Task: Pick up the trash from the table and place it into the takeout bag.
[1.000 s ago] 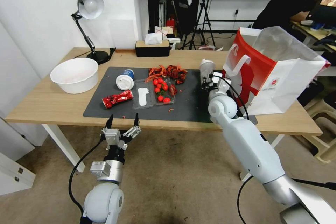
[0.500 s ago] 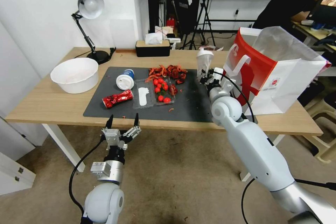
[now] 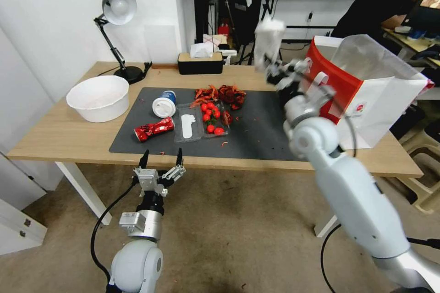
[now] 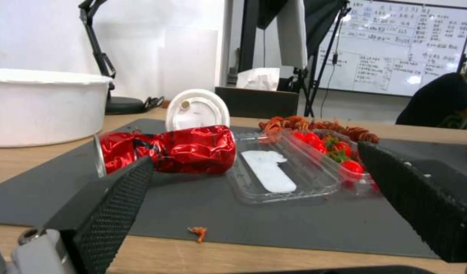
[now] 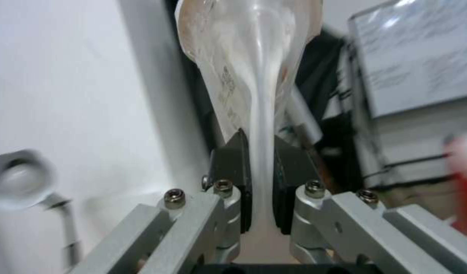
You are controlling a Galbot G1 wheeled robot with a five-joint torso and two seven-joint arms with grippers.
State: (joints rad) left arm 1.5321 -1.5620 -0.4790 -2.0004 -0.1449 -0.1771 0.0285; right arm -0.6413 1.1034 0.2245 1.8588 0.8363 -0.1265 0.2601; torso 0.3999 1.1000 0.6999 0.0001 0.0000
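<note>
While clamped in right hand (image 5: 262, 182), clear plastic cup (image 3: 268, 41) rises above it.

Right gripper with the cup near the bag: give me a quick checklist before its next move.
1. Grip: right gripper is shut on the clear plastic cup, whose wall is squashed flat between the pads. Ok.
2. Height: cup is held above the table, about level with the takeout bag rim. Ok.
3. Cup over the opening: it hangs beside the bag's red side. Not ok.
4. Bag: upright and open, silvery lining visible. Ok.
5. Left gripper: open, in front of the table's near edge, apart from the crushed red can. Ok.
6. Room inside the bag: cannot tell.
</note>
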